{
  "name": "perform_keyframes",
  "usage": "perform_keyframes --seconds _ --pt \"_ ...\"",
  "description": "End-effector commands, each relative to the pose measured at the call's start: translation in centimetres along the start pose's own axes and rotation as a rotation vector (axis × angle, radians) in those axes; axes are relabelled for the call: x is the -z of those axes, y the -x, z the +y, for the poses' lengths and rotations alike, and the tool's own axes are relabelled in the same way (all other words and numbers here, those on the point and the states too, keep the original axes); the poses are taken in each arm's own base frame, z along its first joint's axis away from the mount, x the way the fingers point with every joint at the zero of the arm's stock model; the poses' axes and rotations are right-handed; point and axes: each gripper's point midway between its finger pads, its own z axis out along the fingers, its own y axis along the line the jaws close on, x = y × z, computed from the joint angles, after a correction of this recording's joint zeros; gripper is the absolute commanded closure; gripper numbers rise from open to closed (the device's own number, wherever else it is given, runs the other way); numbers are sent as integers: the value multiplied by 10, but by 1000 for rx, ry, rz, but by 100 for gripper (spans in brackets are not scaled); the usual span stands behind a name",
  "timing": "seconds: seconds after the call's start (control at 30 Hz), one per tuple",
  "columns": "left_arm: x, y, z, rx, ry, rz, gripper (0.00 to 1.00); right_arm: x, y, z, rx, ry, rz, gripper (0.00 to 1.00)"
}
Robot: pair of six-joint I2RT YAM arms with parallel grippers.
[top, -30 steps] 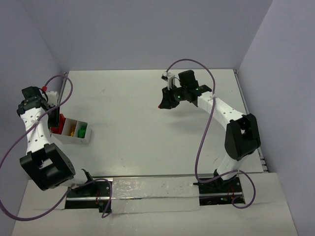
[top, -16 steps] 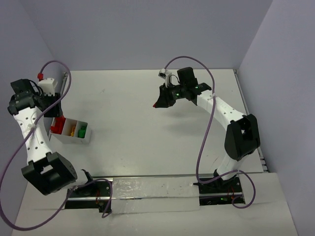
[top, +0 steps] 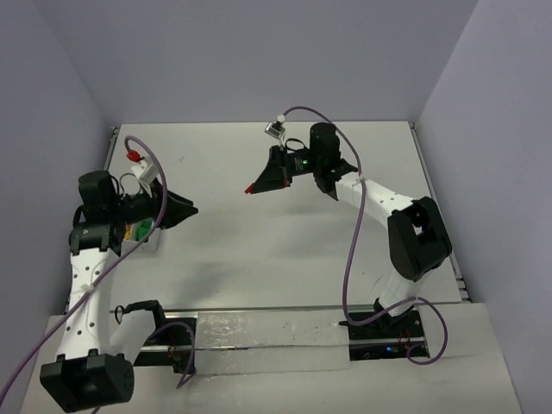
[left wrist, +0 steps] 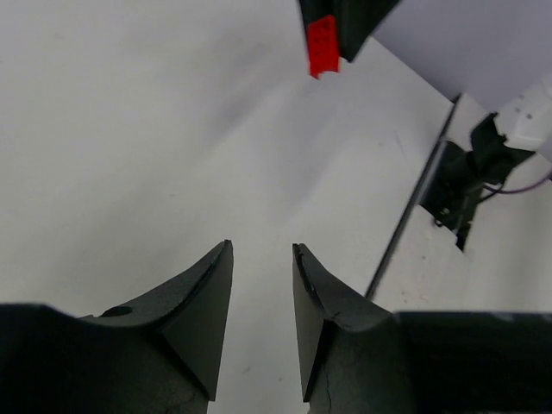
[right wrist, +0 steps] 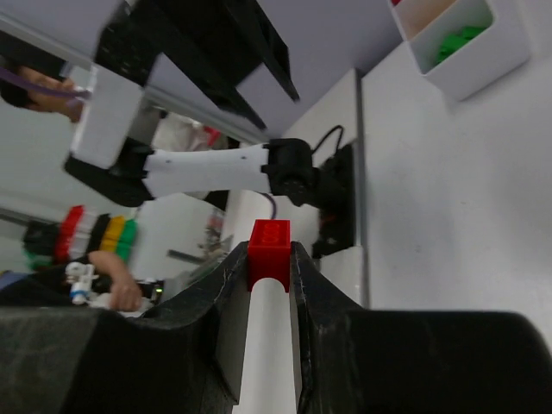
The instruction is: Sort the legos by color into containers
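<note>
the white table (top: 259, 267) fills the view, with pale purple walls on its far, left and right sides. the right arm (top: 379, 198) rises from the near right and reaches far and left, toward the middle of the table. the left arm (top: 86, 267) stands at the near left, its wrist turned so it points right. a purple cable (top: 354, 250) loops along the right arm.

a white divided container (right wrist: 483, 71) sits on the left part of the table, mostly hidden under the left arm's wrist in the top view. the right wrist view shows it well apart from that arm, with green bricks (right wrist: 457, 39) in one compartment. in the top view a bit of green and yellow shows beside the left wrist.

the right claw (top: 253, 186) hangs above the middle of the table, left of its own arm, and is closed tight on a red brick (right wrist: 269, 246). the brick sits pinched at the very tips, studs facing outward, clear of the table.

the left claw (left wrist: 261, 250) points across the table toward the right claw. its two tips stand a narrow gap apart, with nothing between them and bare table showing through. in its own view the red brick appears at the far top, well apart from its tips.
</note>
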Motion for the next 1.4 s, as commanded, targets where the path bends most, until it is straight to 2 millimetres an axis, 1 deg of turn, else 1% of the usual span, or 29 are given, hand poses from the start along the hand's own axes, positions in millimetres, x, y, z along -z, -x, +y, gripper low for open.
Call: perform_keyframes --seconds 0.0,0.1,0.17,0.23,0.47,0.57,0.63,0.7,0.83,1.1,1.37 --pt "-16 39 -40 -148 -133 -119 57 -3 9 48 21 157 5 100" --pt "-27 40 -44 -167 -138 -107 55 -8 8 47 -1 161 7 100" --pt "-32 43 -39 -185 -102 -111 54 -11 7 48 -12 164 7 100" --pt "-37 48 -39 -197 -98 -110 54 -14 5 47 -34 163 1 100" --pt "-49 69 -38 -236 -85 -114 59 -22 3 39 -103 140 7 100" --pt "-55 67 -45 -242 -124 -95 59 -24 3 36 -123 131 8 100" --pt "-60 64 -56 -248 -171 -74 59 -24 3 34 -130 125 7 100" --pt "-63 61 -61 -277 -202 -59 59 -25 4 33 -142 118 6 100" --pt "-66 55 -67 -304 -232 -24 58 -27 6 28 -171 105 2 100" --pt "-73 55 -70 -322 -247 -4 59 -29 10 24 -210 94 -9 100" --pt "-82 50 -65 -325 -234 21 62 -29 10 30 -209 108 -8 100"
